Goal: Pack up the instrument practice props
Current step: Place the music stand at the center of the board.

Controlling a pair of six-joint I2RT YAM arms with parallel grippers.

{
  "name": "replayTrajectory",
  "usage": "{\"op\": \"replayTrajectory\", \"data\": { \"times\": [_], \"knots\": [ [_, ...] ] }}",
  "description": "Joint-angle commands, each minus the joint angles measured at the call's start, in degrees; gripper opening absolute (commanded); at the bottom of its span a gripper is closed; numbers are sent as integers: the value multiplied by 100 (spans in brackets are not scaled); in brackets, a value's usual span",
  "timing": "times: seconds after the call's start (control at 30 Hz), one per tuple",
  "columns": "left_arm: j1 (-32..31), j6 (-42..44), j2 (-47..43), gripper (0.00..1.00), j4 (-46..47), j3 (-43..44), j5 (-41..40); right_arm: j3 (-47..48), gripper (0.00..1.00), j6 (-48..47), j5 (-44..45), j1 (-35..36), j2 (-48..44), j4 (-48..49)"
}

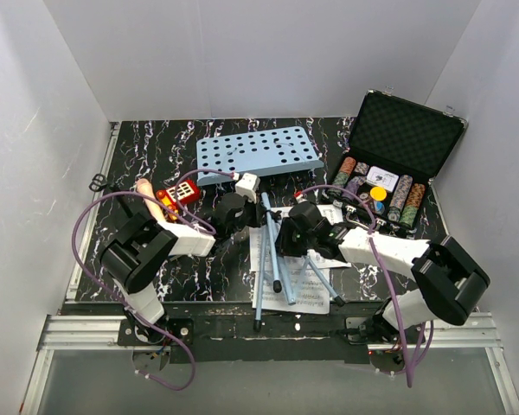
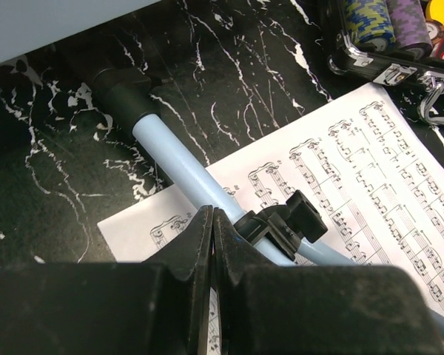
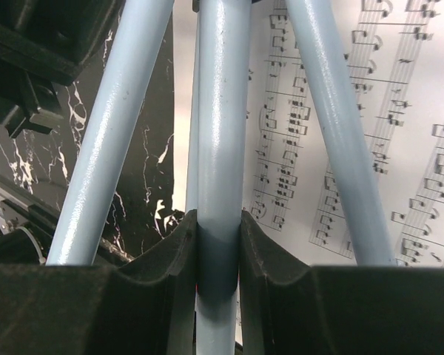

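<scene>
A light-blue music stand (image 1: 259, 154) lies flat on a black, white-veined marble-look table (image 1: 156, 147), between the two arms. Its tray is a pale blue rectangle punched with rows of round holes and sits towards the far side of the table. From the tray a slim blue pole runs back towards the arm bases and splits into tripod legs that fan out near the front edge. The close left view shows the pole (image 2: 177, 166) as a smooth, glossy tube. It has a black socket (image 2: 122, 89) at its upper end and a black clamp collar (image 2: 285, 222) further down.

White sheet-music pages (image 1: 316, 290), printed with black staves and notes, lie flat under the pole and legs.

The left gripper (image 2: 212, 218) is closed tight with its fingertips meeting. It sits directly beside the pole, just above the collar, and nothing shows between the jaws.

The right gripper (image 3: 218, 237) is clamped on the stand. Its black pads (image 3: 174, 244) press both sides of the middle one of three blue tubes (image 3: 222, 111). The two other tubes splay away on either side above the printed pages (image 3: 399, 111).

At the far right of the table, an open black foam-lined case (image 1: 406, 130) holds rows of poker chips (image 1: 404, 197). Its corner lies near the top edge of the pages.
</scene>
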Motion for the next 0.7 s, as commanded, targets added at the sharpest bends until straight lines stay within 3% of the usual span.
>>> {"op": "replayTrajectory", "data": {
  "times": [0.0,0.17,0.2,0.23,0.3,0.37,0.67],
  "knots": [
    [-60,-121,-547,0,-21,-234,-94,506,1,290,-147,244,120,1339],
    [-60,-68,-1539,0,-530,-471,-691,585,1,423,-279,297,331,1402],
    [-60,-77,-1759,7,-627,-524,-788,638,1,431,-235,323,341,1279],
    [-60,-77,-1953,23,-732,-568,-850,673,1,432,-200,315,332,1174],
    [-60,-50,-2357,42,-960,-639,-903,682,16,370,-139,332,253,989],
    [-60,-15,-2718,51,-1180,-683,-956,717,29,291,-59,315,113,691],
    [-60,-208,-3659,61,-2094,-534,-772,1270,63,-262,599,359,-248,-1233]
  ]
}}
